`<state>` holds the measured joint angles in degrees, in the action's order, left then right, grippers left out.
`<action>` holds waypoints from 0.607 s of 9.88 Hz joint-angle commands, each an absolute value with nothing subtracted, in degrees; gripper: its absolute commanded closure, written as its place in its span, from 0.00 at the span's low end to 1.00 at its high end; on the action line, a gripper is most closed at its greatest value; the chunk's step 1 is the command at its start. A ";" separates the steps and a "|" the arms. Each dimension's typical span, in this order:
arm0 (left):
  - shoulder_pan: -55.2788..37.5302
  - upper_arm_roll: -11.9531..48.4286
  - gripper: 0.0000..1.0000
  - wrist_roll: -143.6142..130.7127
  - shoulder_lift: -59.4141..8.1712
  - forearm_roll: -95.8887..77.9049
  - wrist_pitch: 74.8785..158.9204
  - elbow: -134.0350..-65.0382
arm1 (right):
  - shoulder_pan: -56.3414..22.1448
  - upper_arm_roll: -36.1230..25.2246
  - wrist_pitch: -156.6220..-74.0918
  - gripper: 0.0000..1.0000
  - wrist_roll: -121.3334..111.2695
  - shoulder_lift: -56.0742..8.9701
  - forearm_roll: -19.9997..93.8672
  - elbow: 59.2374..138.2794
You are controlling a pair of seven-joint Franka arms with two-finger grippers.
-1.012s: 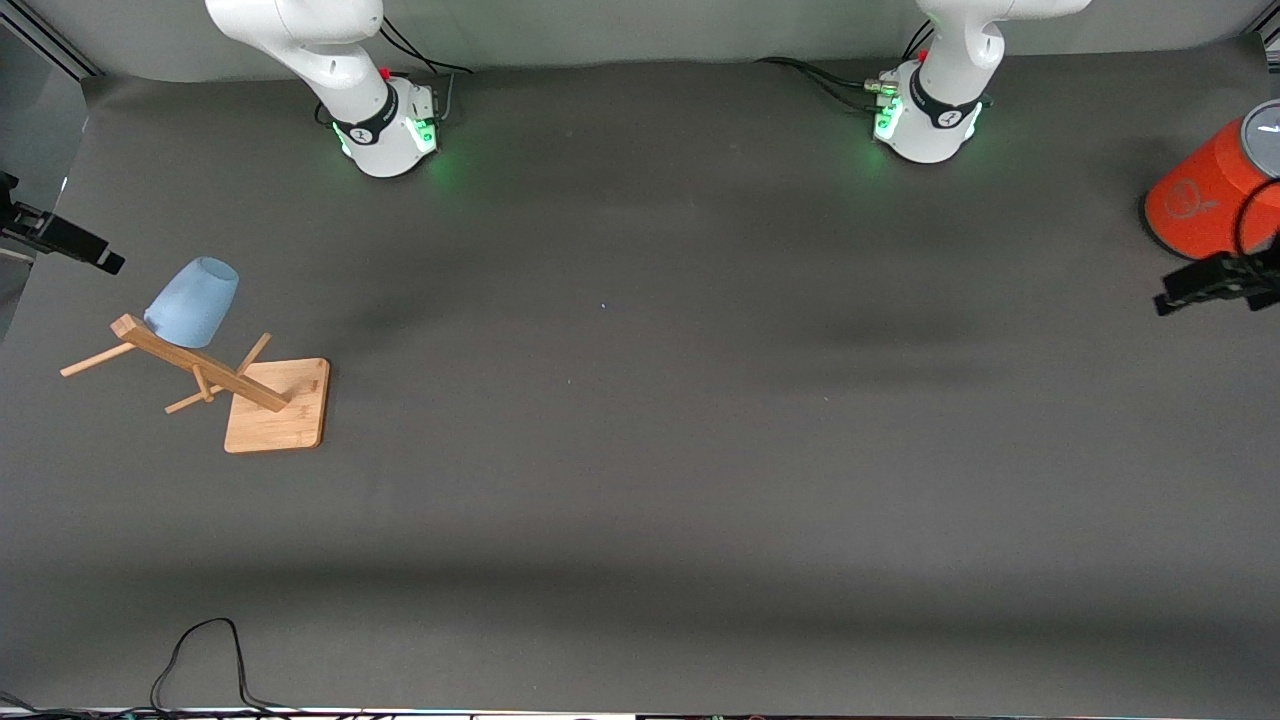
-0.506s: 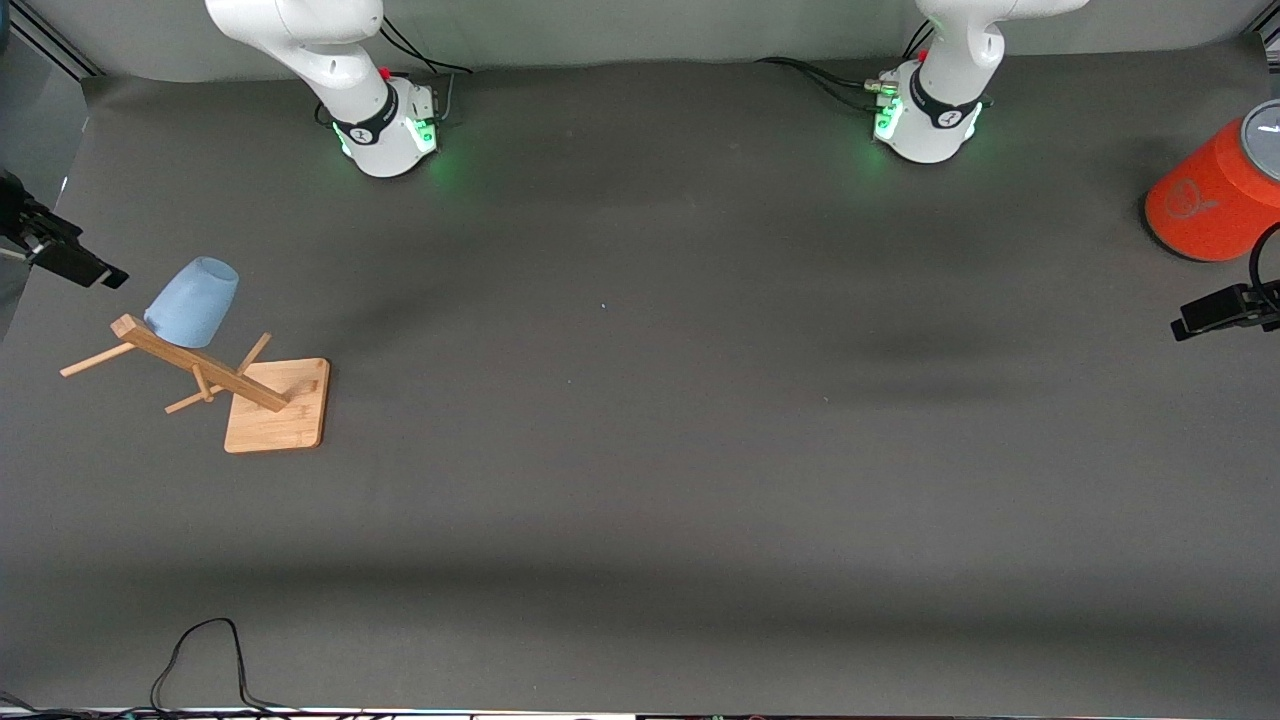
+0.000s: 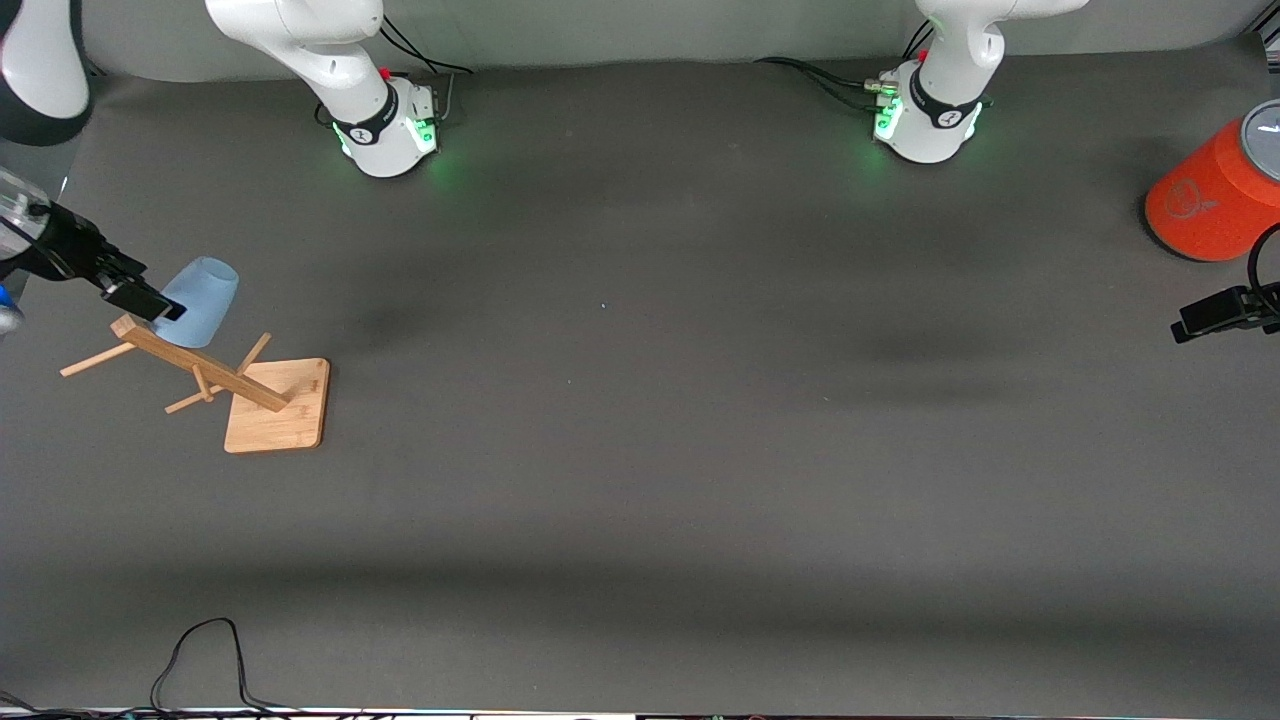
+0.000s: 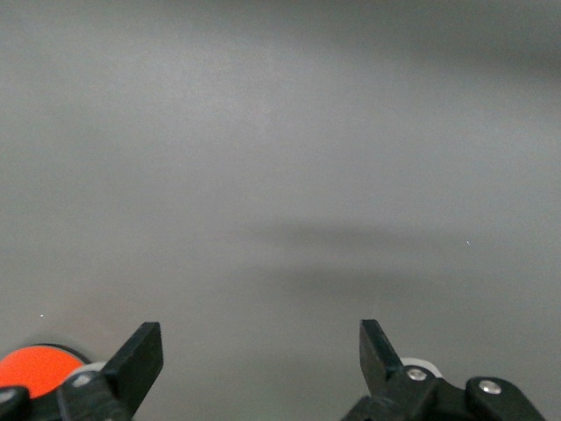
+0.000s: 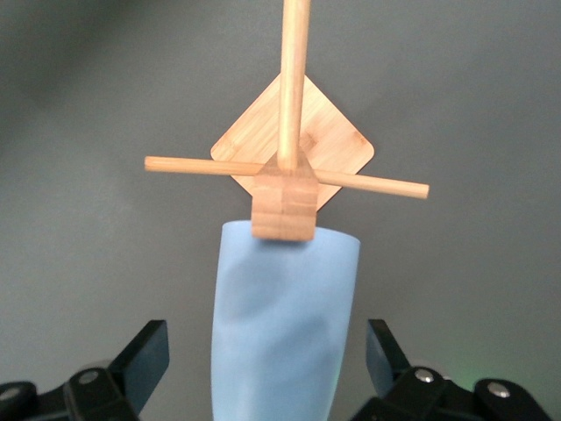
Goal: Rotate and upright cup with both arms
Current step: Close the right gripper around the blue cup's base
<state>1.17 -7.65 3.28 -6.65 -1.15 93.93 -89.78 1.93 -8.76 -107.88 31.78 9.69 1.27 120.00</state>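
The pale blue cup hangs mouth-down and tilted on a peg of the wooden rack, at the right arm's end of the table. My right gripper is open at the cup's base end. In the right wrist view the cup lies between the fingers of this gripper, with a gap on each side. My left gripper waits high over the left arm's end of the table. In the left wrist view it is open and empty.
A large orange cylinder with a grey lid stands at the left arm's end, close to the left gripper, and also shows in the left wrist view. The rack's pegs stick out sideways. A black cable lies at the near edge.
My right gripper has moved in from the table's edge until its fingers straddle the cup. My left gripper first drew back from the orange cylinder, then stayed still.
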 commanded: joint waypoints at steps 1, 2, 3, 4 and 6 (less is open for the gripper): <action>0.62 -7.73 0.00 2.55 -6.07 -0.44 94.66 -90.44 | 1.67 -9.23 -112.31 0.00 32.87 11.69 2.46 125.06; 0.53 -7.73 0.00 2.55 -6.06 -0.44 94.75 -90.44 | 1.67 -9.14 -113.54 0.00 32.87 11.60 2.46 125.85; 0.61 -7.73 0.00 2.55 -6.06 -0.44 95.01 -90.35 | 1.67 -9.23 -113.82 0.00 32.87 11.34 2.46 126.03; 0.79 -7.73 0.00 2.55 -5.98 -0.44 95.10 -90.44 | 1.67 -9.23 -113.91 0.00 32.87 10.99 2.46 126.04; 0.70 -7.73 0.00 2.55 -6.06 -0.44 95.18 -90.44 | 1.76 -9.23 -113.91 0.27 32.70 11.07 2.46 126.04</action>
<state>1.15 -7.59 3.28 -6.65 -1.13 94.36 -89.79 1.94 -8.97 -112.78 31.89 9.78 1.28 125.00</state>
